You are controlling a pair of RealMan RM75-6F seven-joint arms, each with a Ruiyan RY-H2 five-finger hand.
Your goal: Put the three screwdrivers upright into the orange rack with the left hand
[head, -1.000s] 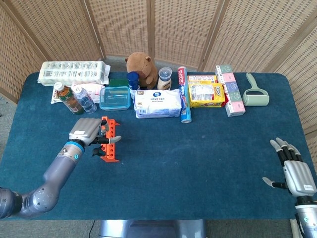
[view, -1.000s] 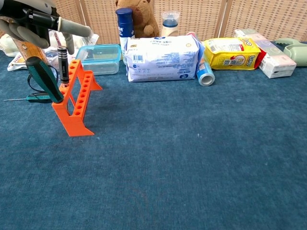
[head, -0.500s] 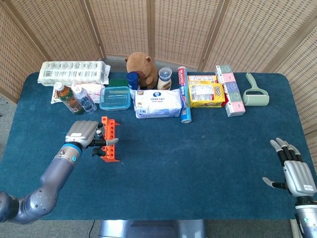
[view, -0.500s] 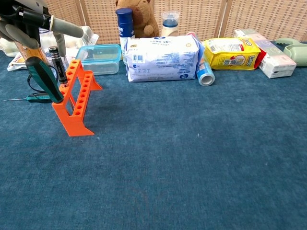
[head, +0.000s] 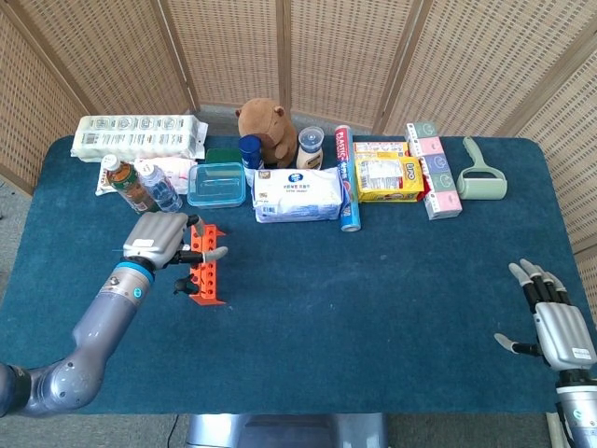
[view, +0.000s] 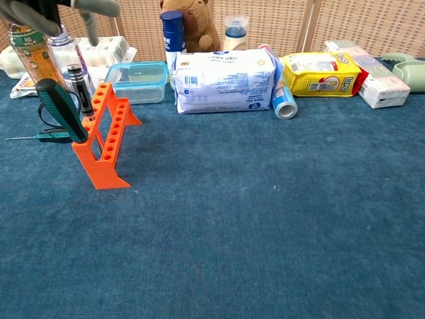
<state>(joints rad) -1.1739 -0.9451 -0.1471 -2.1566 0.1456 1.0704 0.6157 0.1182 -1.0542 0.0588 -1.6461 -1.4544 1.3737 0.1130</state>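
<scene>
The orange rack [view: 106, 143] stands on the blue cloth at the left. A green-handled screwdriver [view: 61, 109] leans in its near end, and a black-handled one [view: 80, 86] stands tilted in a hole further back. A thin third screwdriver [view: 46, 136] lies flat on the cloth, left of the rack. My left hand [view: 56, 10] hovers above the rack's far end with its fingers spread and nothing in it; in the head view the left hand [head: 163, 241] is just left of the rack [head: 207, 271]. My right hand [head: 558, 329] hovers open above the table's near right edge.
Two bottles [view: 30, 50] stand behind the rack, and a blue-lidded box [view: 139, 80] sits to its right. A wipes pack [view: 222, 80], a can [view: 284, 100], a yellow packet [view: 319, 73] and a plush toy [head: 266, 126] line the back.
My left hand has let go of the black-handled screwdriver and risen above the rack. That screwdriver now stands in the rack by itself. The right hand has not moved.
</scene>
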